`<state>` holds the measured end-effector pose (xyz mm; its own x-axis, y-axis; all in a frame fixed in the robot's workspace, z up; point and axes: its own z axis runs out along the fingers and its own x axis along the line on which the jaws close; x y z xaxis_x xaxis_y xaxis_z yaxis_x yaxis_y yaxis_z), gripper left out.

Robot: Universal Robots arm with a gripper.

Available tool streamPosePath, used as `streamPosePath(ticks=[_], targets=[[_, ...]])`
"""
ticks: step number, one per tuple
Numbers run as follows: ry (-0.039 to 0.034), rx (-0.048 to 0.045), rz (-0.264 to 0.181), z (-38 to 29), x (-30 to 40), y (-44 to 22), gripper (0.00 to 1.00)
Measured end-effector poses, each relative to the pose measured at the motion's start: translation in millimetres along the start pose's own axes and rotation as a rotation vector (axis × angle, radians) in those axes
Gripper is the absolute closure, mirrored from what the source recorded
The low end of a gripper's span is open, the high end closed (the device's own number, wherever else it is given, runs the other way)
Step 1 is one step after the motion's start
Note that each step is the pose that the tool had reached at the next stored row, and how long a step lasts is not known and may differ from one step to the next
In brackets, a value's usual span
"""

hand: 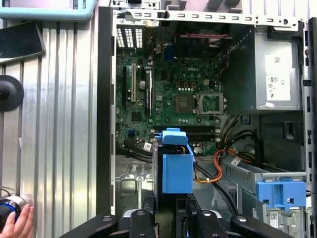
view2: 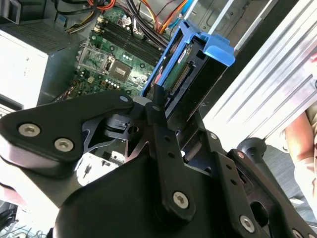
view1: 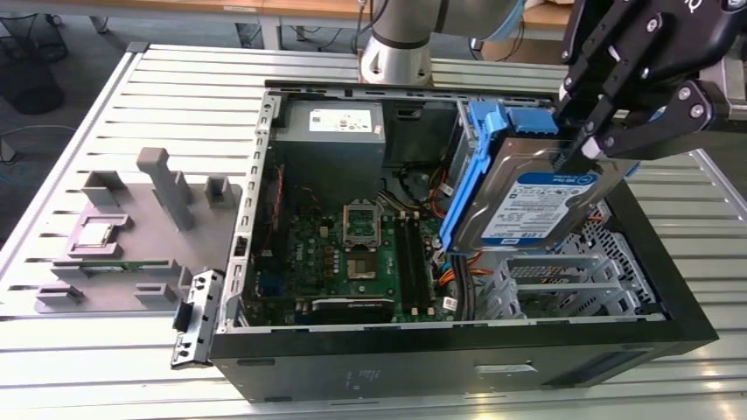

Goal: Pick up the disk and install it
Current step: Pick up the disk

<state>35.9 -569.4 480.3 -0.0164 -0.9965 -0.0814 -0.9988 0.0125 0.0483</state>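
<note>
While the hand [view1: 578, 153] grips the disk [view1: 531, 206] tilted on edge, both hang over the open computer case [view1: 467, 350].

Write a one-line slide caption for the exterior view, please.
The gripper, jaws shut on the disk, holds it tilted over the open computer case, not yet installed.

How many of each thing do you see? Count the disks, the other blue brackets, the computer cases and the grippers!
disk: 1
other blue bracket: 1
computer case: 1
gripper: 1
Total: 4
</note>
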Motion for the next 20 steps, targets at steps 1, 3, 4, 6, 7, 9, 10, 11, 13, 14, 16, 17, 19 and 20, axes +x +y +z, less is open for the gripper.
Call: streamPosePath(ticks=[1, 3, 4, 6, 7, 9, 10, 11, 13, 14, 16, 17, 19, 20], targets=[[0.0000, 0.0000, 0.000, 0.0, 0.8, -0.7, 0.65], [-0.0001, 0.0000, 0.000, -0.1, 2.3, -2.2, 0.65], [0.0000, 0.0000, 0.000, -0.2, 3.1, -3.0, 0.65], [0.0000, 0.0000, 0.000, -0.2, 4.5, -4.6, 0.65], [-0.0001, 0.0000, 0.000, -0.2, 5.2, -5.4, 0.65], [0.0000, 0.0000, 0.000, -0.3, 6.3, -7.0, 0.65], [0.0000, 0.0000, 0.000, -0.4, 6.9, -7.9, 0.65], [0.0001, 0.0000, 0.000, -0.4, 7.2, -8.9, 0.65], [0.0001, 0.0000, 0.000, -0.4, 7.8, -10.9, 0.65], [0.0000, 0.0000, 0.000, -0.4, 8.0, -12.0, 0.65], [-0.0001, 0.0001, 0.000, -0.2, 8.2, -14.2, 0.65], [0.0001, 0.0001, 0.000, -0.2, 8.3, -15.4, 0.65], [0.0001, 0.0000, 0.000, 0.0, 8.5, -17.8, 0.65], [0.0002, 0.0000, 0.000, 0.0, 8.5, -19.1, 0.65]])
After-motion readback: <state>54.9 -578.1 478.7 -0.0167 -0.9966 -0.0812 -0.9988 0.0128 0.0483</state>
